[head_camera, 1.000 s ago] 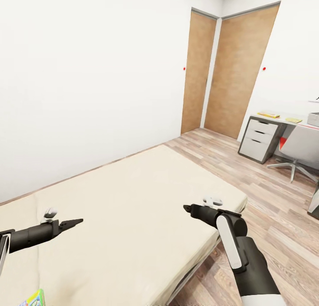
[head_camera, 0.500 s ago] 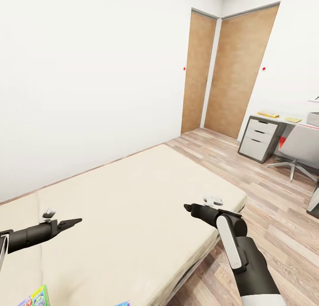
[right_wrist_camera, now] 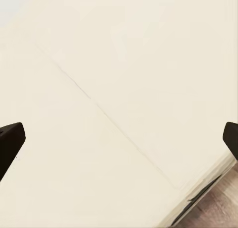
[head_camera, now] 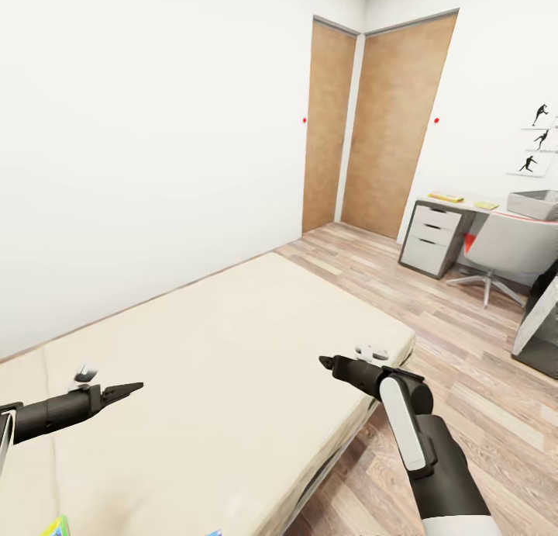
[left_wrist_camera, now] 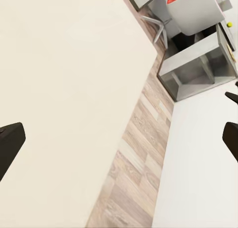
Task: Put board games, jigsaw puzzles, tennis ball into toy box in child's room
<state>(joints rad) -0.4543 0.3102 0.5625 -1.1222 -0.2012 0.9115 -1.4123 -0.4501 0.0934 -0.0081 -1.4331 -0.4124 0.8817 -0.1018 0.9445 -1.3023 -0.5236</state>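
The bed [head_camera: 232, 350] with its cream mattress lies below both arms. A corner of a green-edged board game [head_camera: 54, 527] and a blue sliver of another [head_camera: 215, 533] peek in at the bed's near edge. My left gripper [head_camera: 128, 389] hovers open over the bed's left part, with its fingertips [left_wrist_camera: 10, 143] wide apart. My right gripper [head_camera: 325, 361] hovers open over the bed's right part and holds nothing [right_wrist_camera: 119, 139]. Far right, the grey toy box [head_camera: 535, 204] stands on the table [head_camera: 465, 204]. Two flat yellowish things [head_camera: 446, 197] lie there, too small to identify.
A grey swivel chair [head_camera: 504, 249] with a red seat stands at the table, beside white drawers [head_camera: 430, 241]. A grey shelf unit [head_camera: 542, 326] is at the right edge. Two wooden doors [head_camera: 387, 133] close the far corner. Wood plank floor [head_camera: 434, 342] runs between bed and table.
The whole picture has shifted left, so the camera has turned right: the toy box and silhouette pictures now show more fully, and the board game corner sits lower. Both arms keep their pose.
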